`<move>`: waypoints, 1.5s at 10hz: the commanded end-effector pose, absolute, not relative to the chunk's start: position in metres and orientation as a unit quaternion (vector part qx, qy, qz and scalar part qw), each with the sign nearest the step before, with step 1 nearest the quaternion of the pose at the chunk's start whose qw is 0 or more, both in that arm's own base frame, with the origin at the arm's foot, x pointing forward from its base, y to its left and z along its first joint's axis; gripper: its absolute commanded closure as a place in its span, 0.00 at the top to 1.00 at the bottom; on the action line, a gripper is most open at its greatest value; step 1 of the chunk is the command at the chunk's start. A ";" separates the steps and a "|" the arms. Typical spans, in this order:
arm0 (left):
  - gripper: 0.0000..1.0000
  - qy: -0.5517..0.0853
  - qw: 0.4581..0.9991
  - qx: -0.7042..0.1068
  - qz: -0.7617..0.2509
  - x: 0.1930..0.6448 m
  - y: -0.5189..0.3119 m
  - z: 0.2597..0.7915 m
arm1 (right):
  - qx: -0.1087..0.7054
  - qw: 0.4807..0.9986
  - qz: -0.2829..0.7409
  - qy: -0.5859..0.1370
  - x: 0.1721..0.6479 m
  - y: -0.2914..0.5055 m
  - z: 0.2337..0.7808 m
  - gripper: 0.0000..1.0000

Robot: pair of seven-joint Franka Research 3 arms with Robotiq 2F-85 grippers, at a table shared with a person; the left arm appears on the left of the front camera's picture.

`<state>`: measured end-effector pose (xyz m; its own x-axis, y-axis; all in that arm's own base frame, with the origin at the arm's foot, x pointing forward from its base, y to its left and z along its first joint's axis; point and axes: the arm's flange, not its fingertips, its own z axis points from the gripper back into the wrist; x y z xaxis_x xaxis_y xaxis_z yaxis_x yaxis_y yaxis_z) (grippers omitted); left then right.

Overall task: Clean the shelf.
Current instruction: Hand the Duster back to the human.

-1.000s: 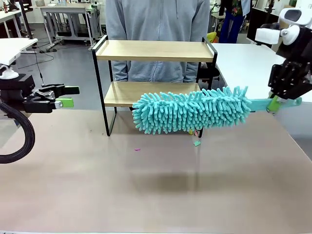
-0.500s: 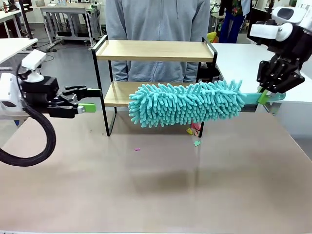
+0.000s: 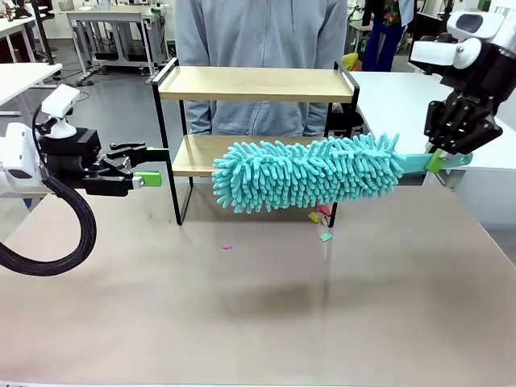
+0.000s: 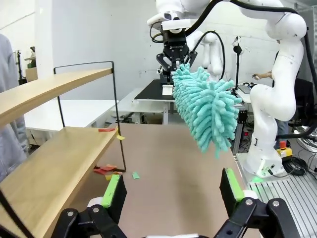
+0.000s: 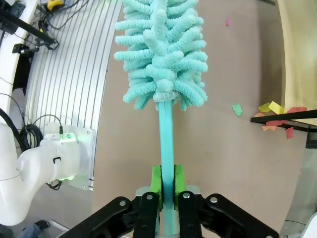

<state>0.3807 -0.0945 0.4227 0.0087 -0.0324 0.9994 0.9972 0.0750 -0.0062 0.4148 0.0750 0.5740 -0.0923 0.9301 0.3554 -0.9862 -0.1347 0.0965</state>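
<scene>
Table (image 3: 266, 322) bears shelf (image 3: 254, 83); right tool (image 3: 442, 161) grips duster (image 3: 306, 172).

Grey floor (image 3: 113, 113) behind, white worktables (image 3: 105, 20) on metal legs far left, a white wall (image 4: 99, 34).

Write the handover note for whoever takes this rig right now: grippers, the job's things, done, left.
Right gripper: shut on the teal duster handle, head held level in front of the shelf's lower board.
Left gripper: open, empty, beside the shelf's left post.
Done: some paper scraps lie on the table by the right leg.
Left: scraps sit at the lower board's end; sweep them off.
</scene>
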 end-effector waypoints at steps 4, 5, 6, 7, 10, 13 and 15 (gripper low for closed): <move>1.00 -0.512 0.492 -0.480 -0.515 0.351 -0.160 0.433 | 0.174 0.647 0.737 -0.089 0.414 0.073 0.574 0.13; 1.00 -0.502 0.487 -0.494 -0.517 0.353 -0.169 0.432 | 0.174 0.647 0.737 -0.089 0.414 0.073 0.574 0.13; 1.00 -0.496 0.482 -0.501 -0.520 0.352 -0.176 0.432 | 0.174 0.647 0.737 -0.089 0.414 0.073 0.574 0.13; 1.00 -0.487 0.478 -0.512 -0.522 0.348 -0.184 0.432 | 0.174 0.647 0.737 -0.089 0.414 0.073 0.574 0.13; 1.00 -0.484 0.478 -0.520 -0.516 0.343 -0.205 0.430 | 0.174 0.647 0.737 -0.089 0.414 0.073 0.574 0.13; 1.00 -0.497 0.488 -0.508 -0.507 0.348 -0.237 0.426 | 0.174 0.647 0.737 -0.089 0.414 0.073 0.574 0.13; 1.00 -0.499 0.494 -0.509 -0.498 0.354 -0.253 0.421 | 0.174 0.647 0.737 -0.089 0.414 0.073 0.574 0.13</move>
